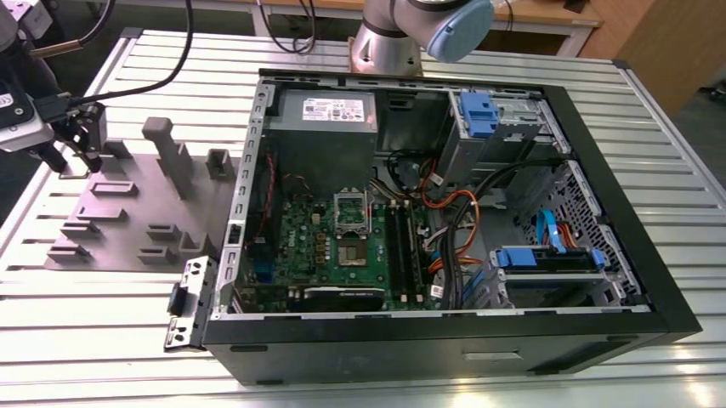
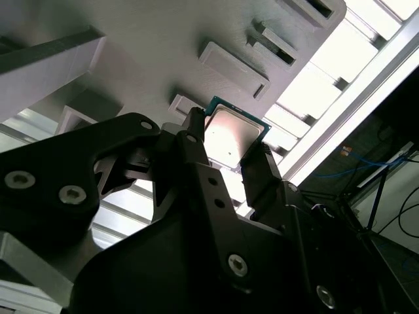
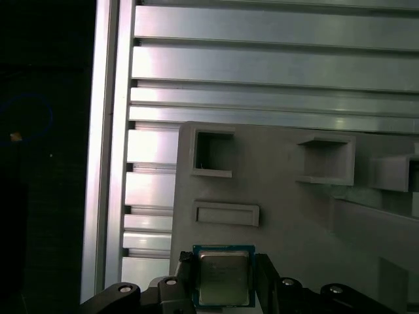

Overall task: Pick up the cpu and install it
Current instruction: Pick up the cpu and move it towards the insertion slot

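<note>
The black two-fingered hand point(image 2: 229, 140) was closed on opposite edges of the small, flat, square, silver-topped cpu point(image 2: 234, 133), over the grey plastic fixture plate point(image 3: 294, 222) on the slatted aluminium table point(image 3: 262, 65). The chip looked light, stiff and thin, likely delicate underneath, so the edges seemed the safest hold.

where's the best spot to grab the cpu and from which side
Grip the cpu by two opposite thin edges, coming square onto its metal top. It is a flat thin square, so only the edges offer purchase; the pincer clamps it that way over the grey fixture.
</note>
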You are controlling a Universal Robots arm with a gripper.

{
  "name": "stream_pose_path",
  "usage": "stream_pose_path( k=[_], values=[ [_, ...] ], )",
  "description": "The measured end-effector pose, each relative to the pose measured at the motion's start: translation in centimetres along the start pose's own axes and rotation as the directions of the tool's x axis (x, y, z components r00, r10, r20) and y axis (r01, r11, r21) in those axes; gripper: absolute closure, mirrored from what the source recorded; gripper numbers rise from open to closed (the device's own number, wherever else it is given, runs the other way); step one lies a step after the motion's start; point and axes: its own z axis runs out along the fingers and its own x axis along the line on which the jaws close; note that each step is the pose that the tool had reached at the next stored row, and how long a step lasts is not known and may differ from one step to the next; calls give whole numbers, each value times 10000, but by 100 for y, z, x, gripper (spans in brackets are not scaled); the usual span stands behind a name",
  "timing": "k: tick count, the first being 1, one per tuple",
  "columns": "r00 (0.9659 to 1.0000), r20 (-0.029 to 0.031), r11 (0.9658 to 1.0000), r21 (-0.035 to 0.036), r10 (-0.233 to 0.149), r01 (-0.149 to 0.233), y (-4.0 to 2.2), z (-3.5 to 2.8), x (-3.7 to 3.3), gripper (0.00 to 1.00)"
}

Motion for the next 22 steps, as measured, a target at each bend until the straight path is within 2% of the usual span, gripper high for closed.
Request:
stream_pose_path(
  k=[9, 22],
  values=[
    [10000, 0, 10000, 0, 0, 0, 0, -1, 0, 53],
    [10000, 3, 10000, -1, 0, 0, 6, -72, 0, 53]
  ],
)
